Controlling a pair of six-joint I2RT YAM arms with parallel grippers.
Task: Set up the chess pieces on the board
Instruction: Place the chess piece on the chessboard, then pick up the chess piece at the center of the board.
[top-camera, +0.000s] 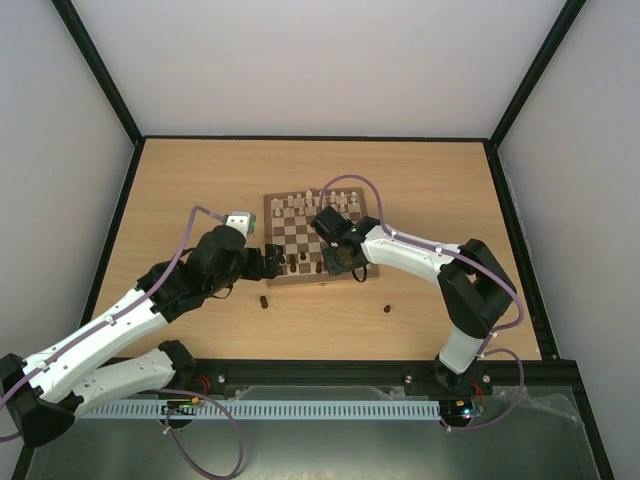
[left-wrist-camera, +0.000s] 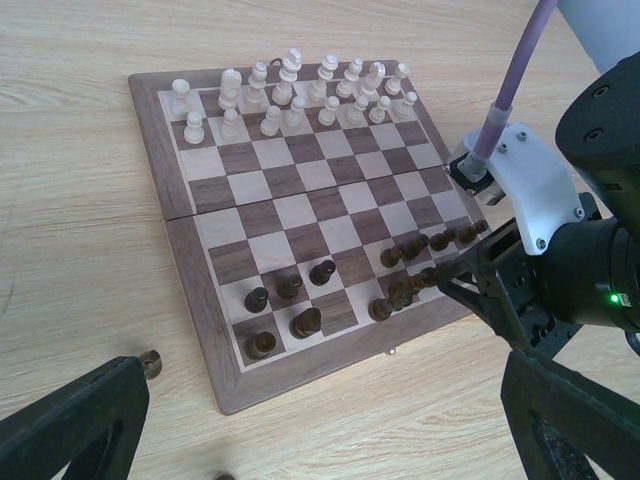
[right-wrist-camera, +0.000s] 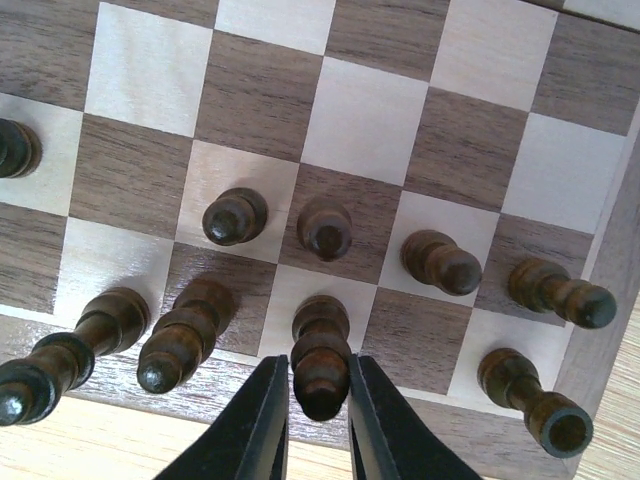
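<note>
On the board (left-wrist-camera: 290, 200), mid-table: dark chess pieces (left-wrist-camera: 322, 272) standing in the two nearest rows, most toward the right. Pinched between the narrow jaws of the right gripper (right-wrist-camera: 318, 368): head of one dark piece (right-wrist-camera: 320, 330), upright in the nearest row. By the board's near left corner: left gripper (top-camera: 271, 262), spread wide, holding nothing. On the table (top-camera: 200, 180), just near of the board: two loose dark pieces (top-camera: 263, 300).
</note>
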